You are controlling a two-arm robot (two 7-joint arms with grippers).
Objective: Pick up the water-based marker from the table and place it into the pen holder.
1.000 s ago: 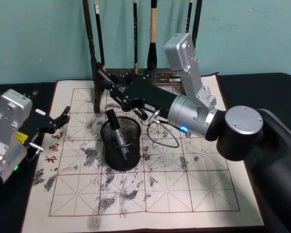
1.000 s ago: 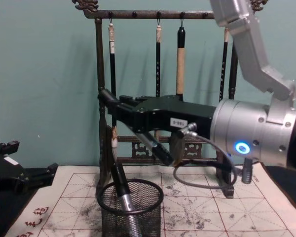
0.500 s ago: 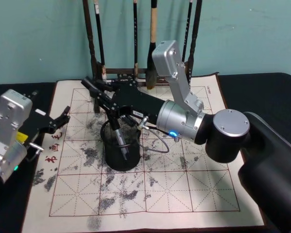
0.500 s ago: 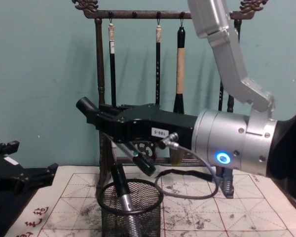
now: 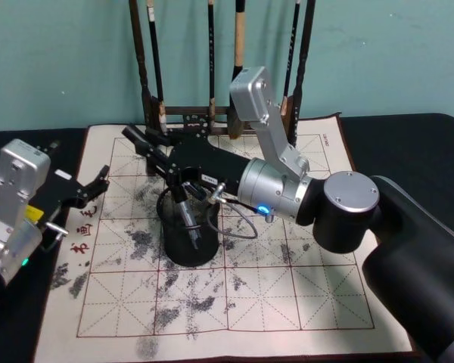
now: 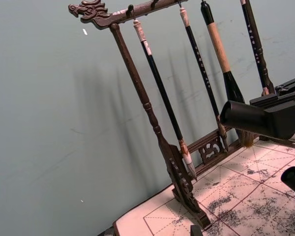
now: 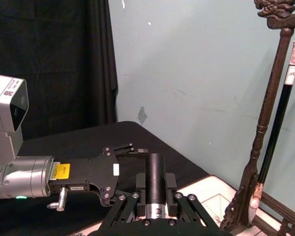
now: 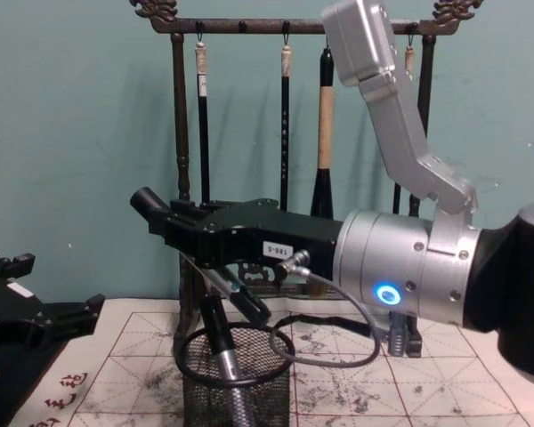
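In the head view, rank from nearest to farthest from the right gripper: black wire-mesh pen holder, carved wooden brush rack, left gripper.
1. Black wire-mesh pen holder, right below the right gripper.
2. Carved wooden brush rack, just behind, against the wall.
3. Left gripper, parked at the mat's left edge.

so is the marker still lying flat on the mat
No, the marker is held in the right gripper, above the pen holder; the one standing tilted inside the holder is another marker.

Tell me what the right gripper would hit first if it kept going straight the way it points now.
The right gripper points across the mat toward the robot's left and slightly away, above the pen holder. The left post of the brush rack stands nearest that line; whether the gripper would hit it or pass in front is unclear.
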